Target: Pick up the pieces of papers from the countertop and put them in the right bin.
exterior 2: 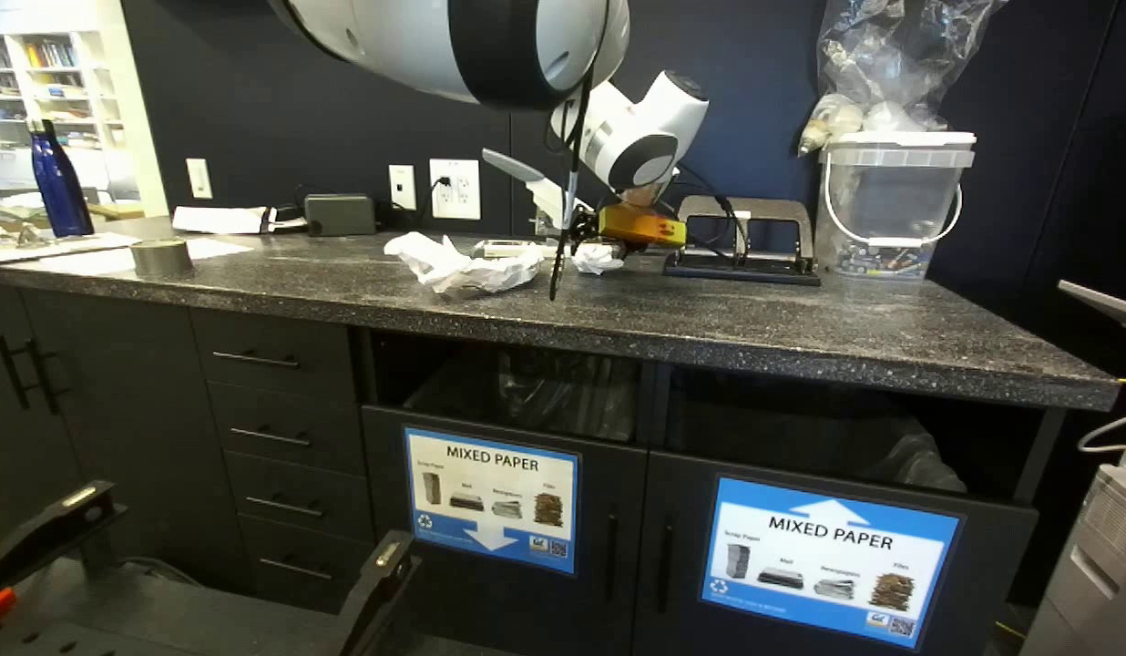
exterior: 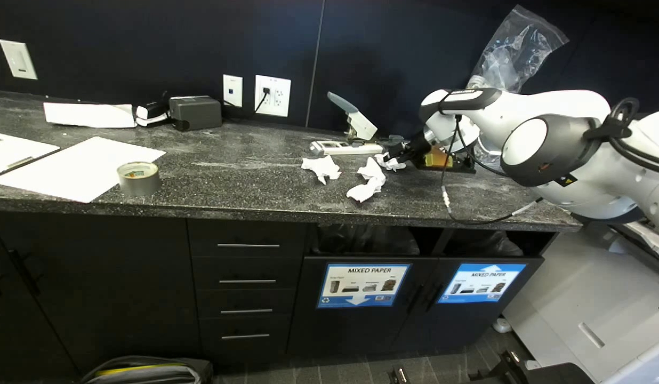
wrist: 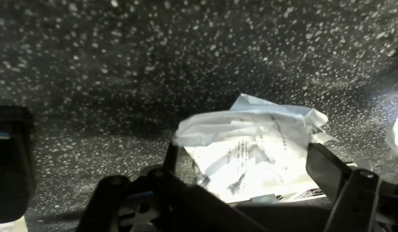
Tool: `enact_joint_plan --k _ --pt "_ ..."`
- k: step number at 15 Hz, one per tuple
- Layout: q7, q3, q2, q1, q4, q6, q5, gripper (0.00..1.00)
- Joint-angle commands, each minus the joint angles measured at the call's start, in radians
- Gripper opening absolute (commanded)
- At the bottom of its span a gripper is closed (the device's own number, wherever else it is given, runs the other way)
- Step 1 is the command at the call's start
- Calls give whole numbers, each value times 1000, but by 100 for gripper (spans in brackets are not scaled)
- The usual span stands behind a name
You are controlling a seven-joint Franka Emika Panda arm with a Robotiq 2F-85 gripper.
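At the left end of the counter [exterior: 244,184], in an exterior view, big flat sheets [exterior: 84,168] lie near a roll of tape [exterior: 140,184]; I judge both to be outside the job. Rightward, a crumpled scrap [exterior: 322,167] sits on the stone, with the stapler [exterior: 343,148] just behind it and the left bin [exterior: 345,328] below the front edge. Next comes a second scrap [exterior: 373,184], nearer that edge, perhaps two pieces touching. By the stapler's right end is a third scrap [wrist: 250,141], and the gripper [wrist: 242,154] is astride it: the wrist view shows the fingers [wrist: 326,169] spread wide, one at each side of the paper, with no sign of a squeeze, so nothing seems held yet. The step in hand therefore looks like the grasp. The next move calls for a firm close on the paper alone, since the stapler lies just beyond and could be caught too, then a straight lift. Right of the gripper stands a hole punch [exterior 2: 745,271], best kept clear of the swing. Farther right, under the counter, is the right bin [exterior: 460,320], likely the goal if the task means side; its mouth sits beneath the overhang, so the scrap must come out past the front edge, drop below it and be let go over the gap.
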Motion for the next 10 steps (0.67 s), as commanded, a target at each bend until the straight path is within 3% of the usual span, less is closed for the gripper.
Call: enact_joint_plan --k 1,5,6,7,10 --pt "-1 19 60 10 92 3 9 100" --pt "-6 14 78 15 106 10 1 100" --pt "-9 11 80 16 107 9 -2 75" --pt "-11 9 81 16 109 9 -4 72" --pt "-13 9 84 15 118 12 -7 49"
